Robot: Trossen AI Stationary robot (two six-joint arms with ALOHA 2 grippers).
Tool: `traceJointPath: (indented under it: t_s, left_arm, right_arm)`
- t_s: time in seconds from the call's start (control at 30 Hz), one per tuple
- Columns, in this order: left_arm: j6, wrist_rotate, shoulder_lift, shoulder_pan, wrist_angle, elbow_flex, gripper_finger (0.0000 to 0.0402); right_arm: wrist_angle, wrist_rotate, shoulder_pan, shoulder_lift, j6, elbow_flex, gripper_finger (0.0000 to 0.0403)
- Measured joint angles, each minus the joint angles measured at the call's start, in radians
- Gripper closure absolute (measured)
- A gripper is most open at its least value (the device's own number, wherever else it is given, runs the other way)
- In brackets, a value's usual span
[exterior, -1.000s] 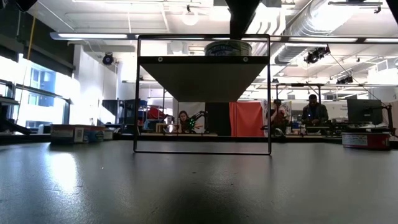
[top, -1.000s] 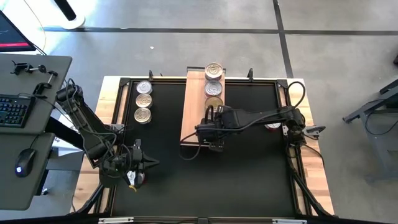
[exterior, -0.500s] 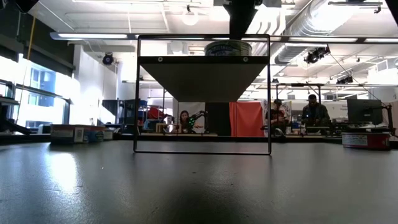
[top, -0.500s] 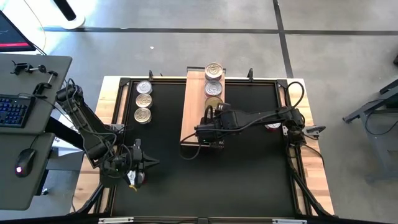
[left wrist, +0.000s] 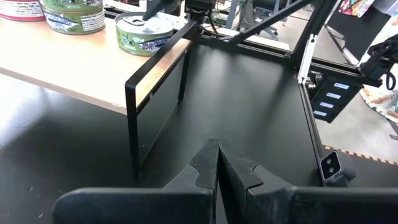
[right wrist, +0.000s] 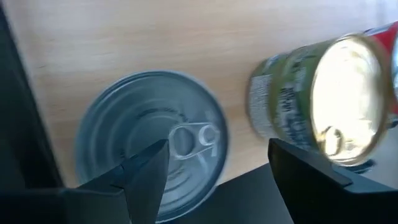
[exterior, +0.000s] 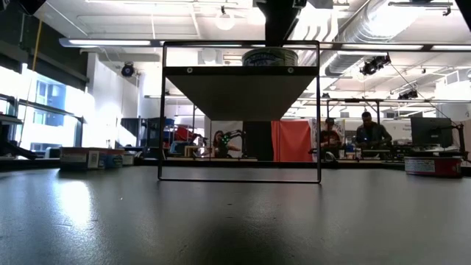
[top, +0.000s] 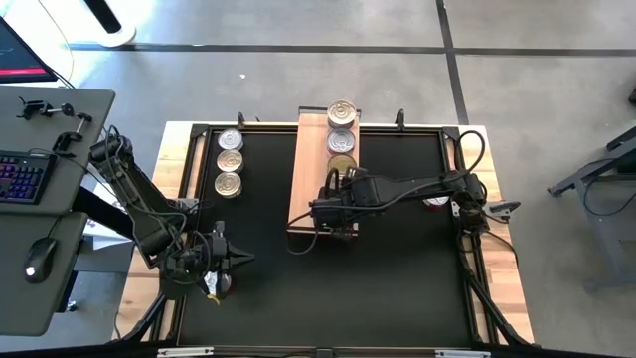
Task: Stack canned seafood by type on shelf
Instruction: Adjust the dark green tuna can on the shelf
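Hovering my right gripper (right wrist: 214, 165), jaws apart, above a silver tin (right wrist: 152, 140) resting on the shelf (top: 310, 169); next I judge: lift clear, fetch another tin; left gripper (left wrist: 217, 171) waits shut

The shelf (top: 310, 174) runs front to back across the middle of the table (top: 397, 268). Three tins (top: 341, 139) sit in a row at its far end, with the right gripper (top: 335, 217) over the board nearer the front. Three more tins (top: 229, 161) line up on the table to the shelf's left. The left gripper (top: 238, 261) rests at the table's front left.
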Motion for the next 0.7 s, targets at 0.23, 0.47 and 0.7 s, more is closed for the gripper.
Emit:
traceJointPath:
  t_s: [0.23, 0.47, 0.7]
  left_arm:
    - [0.000, -0.002, 0.000, 0.000, -0.001, 0.000, 0.0402]
    - [0.008, -0.002, 0.000, 0.000, -0.003, 0.000, 0.0402]
    - [0.035, -0.002, 0.000, 0.000, -0.004, 0.000, 0.0402]
  right_arm:
    - [0.004, 0.033, 0.009, 0.017, 0.009, 0.000, 0.0139]
    - [-0.042, 0.083, 0.009, 0.018, -0.012, 0.000, 0.0139]
    - [-0.048, 0.183, 0.002, 0.018, -0.017, 0.000, 0.0139]
